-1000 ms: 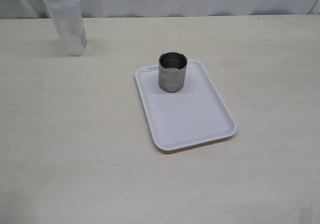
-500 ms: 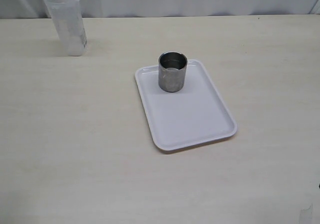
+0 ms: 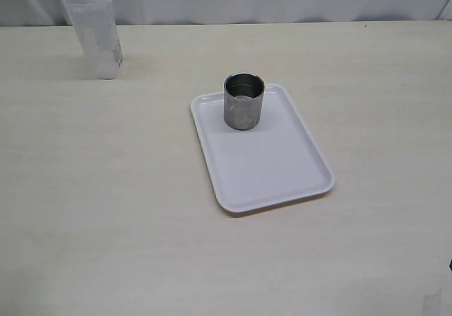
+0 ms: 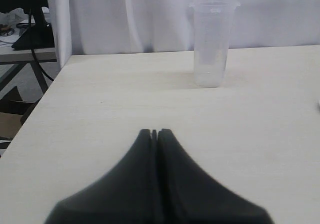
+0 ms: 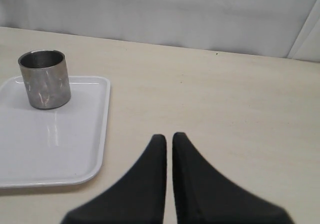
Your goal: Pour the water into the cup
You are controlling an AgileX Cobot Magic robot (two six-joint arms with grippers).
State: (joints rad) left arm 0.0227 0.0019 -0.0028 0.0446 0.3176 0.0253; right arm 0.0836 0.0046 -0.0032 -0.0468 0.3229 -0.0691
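Note:
The steel cup (image 3: pixel 244 102) stands upright at the far end of a white tray (image 3: pixel 272 167) in the middle of the table. It also shows in the right wrist view (image 5: pixel 44 79), ahead of my right gripper (image 5: pixel 169 136) and well apart from it. The right gripper's jaws are together with only a narrow slit and hold nothing. My left gripper (image 4: pixel 154 132) is shut and empty and points at a translucent plastic beaker (image 4: pixel 212 41), which stands upright some way ahead. The beaker is at the far left in the exterior view (image 3: pixel 94 31). The water is too faint to make out.
The table's left edge (image 4: pixel 37 106) shows in the left wrist view, with a lower desk and cables beyond it. A white curtain hangs behind the table. Neither gripper shows clearly in the exterior view.
The cup, tray and beaker have not moved. A tiny dark sliver has appeared at the right edge of the exterior view.

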